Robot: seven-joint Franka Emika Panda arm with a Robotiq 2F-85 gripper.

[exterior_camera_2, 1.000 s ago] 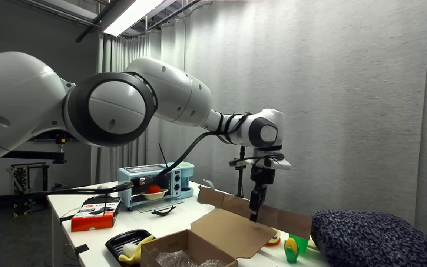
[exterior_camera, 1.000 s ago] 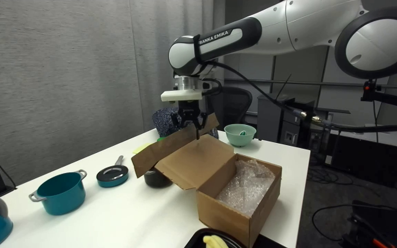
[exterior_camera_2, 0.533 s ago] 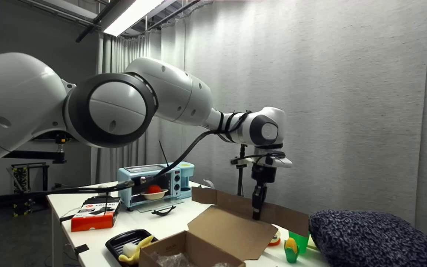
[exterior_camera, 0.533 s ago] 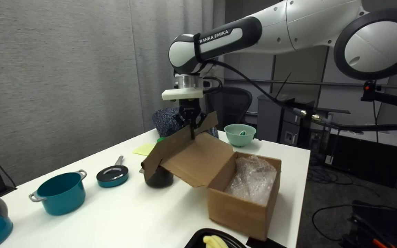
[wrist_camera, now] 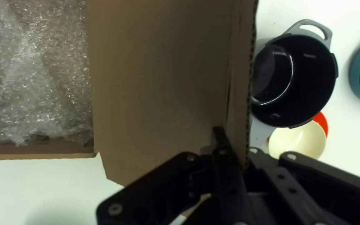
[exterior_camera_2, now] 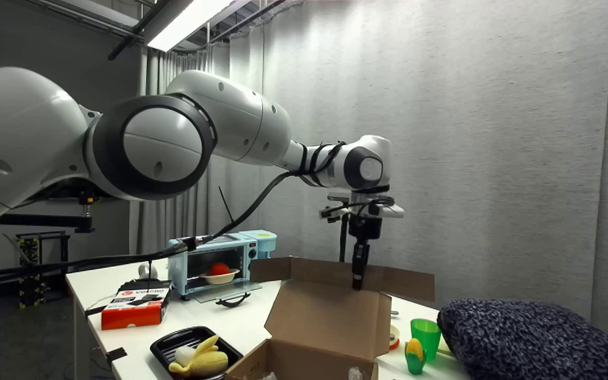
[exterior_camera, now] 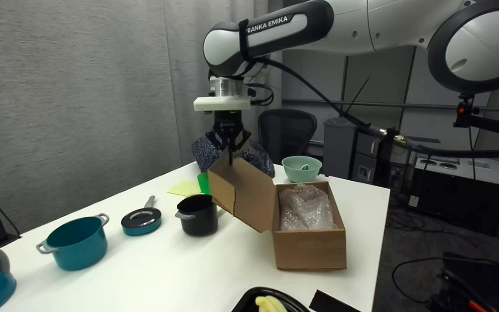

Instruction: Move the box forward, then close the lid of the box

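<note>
Since the earlier frames the box (exterior_camera: 309,250) has slid away from the tray (exterior_camera: 247,299) and turned on the table (exterior_camera: 215,268), its lid (exterior_camera_2: 330,316) rising with the gripper (wrist_camera: 237,142), which pinches the strip along the lid's outer edge. The first step, moving the box, looks in hand and perhaps nearly done; next, that edge wants lifting and swinging over the wrap (exterior_camera: 314,212). I count one box, one lid, one tray, one black pot (exterior_camera: 199,216), one teal pot (exterior_camera: 78,245), one pan (exterior_camera: 141,220), one green cup (exterior_camera_2: 425,336).

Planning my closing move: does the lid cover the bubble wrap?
No, the lid is open, leaving the bubble wrap in the box exposed.
</note>
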